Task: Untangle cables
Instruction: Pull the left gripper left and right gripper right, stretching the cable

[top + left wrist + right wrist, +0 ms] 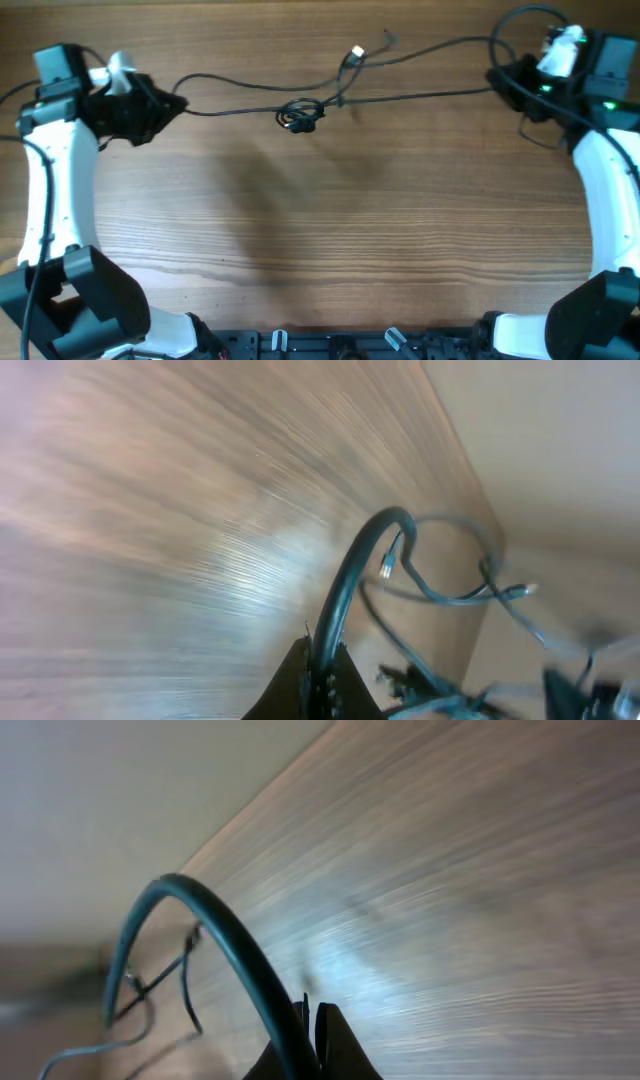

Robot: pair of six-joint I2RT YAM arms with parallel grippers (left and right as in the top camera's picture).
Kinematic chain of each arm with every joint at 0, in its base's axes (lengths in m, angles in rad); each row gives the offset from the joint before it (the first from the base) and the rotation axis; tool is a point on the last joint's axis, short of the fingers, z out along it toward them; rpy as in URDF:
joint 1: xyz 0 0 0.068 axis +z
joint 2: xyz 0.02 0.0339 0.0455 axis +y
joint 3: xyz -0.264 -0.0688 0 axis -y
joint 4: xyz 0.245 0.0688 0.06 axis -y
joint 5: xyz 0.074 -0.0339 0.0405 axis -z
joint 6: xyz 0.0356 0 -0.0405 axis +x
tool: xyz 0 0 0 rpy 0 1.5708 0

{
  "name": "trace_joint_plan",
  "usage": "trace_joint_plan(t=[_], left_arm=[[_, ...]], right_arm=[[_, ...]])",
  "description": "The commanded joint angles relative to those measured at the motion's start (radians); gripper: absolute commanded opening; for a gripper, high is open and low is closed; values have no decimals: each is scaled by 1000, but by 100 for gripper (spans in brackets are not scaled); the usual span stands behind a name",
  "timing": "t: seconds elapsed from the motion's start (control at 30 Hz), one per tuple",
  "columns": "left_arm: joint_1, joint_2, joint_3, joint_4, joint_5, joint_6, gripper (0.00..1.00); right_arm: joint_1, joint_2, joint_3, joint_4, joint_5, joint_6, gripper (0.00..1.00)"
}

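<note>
Wooden table (320, 230), wide and bare across the near and middle parts.

White left arm (50, 180) up the left edge, white right arm (605, 190) up the right edge, both reaching to the far corners.

Left gripper (172, 103) at far left, pointing right, jaws pressed together on a strand. Right gripper (498, 82) at far right, pointing left, jaws likewise clamped on a strand. From each wrist view, a thick dark cord arching up out of the closed fingers, though with heavy blur there.

Cables (420, 96) strung along the far side of the table, long axis running left to right between the two grippers. Two strands from the left gripper to the middle, probably two from the right, one bowing further away than the other.

Small knot (300, 115) of looped cord just left of centre, hanging slightly nearer than the main line.

Pale plug (357, 55) beyond the knot, a loose end pointing to the far right.

Nothing else on the table near the cords.
</note>
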Motion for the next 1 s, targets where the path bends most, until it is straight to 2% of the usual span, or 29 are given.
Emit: trace_joint_plan(t=[0.0, 0.1, 0.23, 0.33, 0.43, 0.7, 0.8, 0.97], left_arm=[[135, 6, -3, 14, -287, -127, 4], [189, 7, -3, 14, -388, -173, 4], [229, 7, -3, 14, -419, -185, 4], [251, 7, -3, 13, -431, -185, 4], [273, 7, -3, 10, -508, -220, 4], [309, 7, -4, 6, -595, -256, 4], [310, 7, -24, 11, -675, -300, 4], [309, 7, -98, 71, -684, -313, 4]], right_arm=[[-173, 9, 11, 23, 134, -39, 4], [-248, 13, 11, 21, 177, -41, 4], [-296, 14, 11, 11, 242, -58, 4], [-314, 14, 11, -11, 341, -58, 4], [-319, 14, 11, -36, 455, -58, 4], [-319, 54, 11, -48, 620, -85, 4], [-319, 91, 11, -47, 629, -97, 4], [-319, 160, 11, -47, 630, -112, 4]])
